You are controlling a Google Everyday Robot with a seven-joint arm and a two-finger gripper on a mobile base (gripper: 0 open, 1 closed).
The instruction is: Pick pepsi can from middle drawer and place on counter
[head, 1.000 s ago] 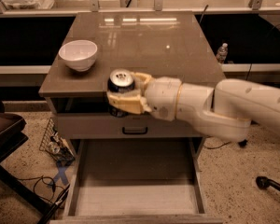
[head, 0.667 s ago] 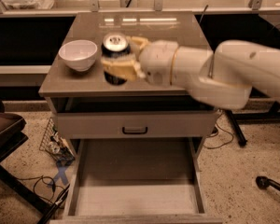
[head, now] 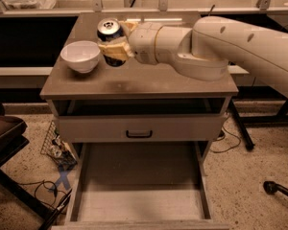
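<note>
Counter top: gripper at its 11 o'clock, jaws clenched on upright pepsi can, at 3 o'clock of bowl, apart for set-down; middle drawer open, bare.

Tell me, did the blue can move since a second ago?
Yes. The gripper has carried the pepsi can away from the front edge of the counter. The can is now farther back, beside the white bowl.

One pepsi can, one bowl, two drawers — two fingers over one counter
</note>
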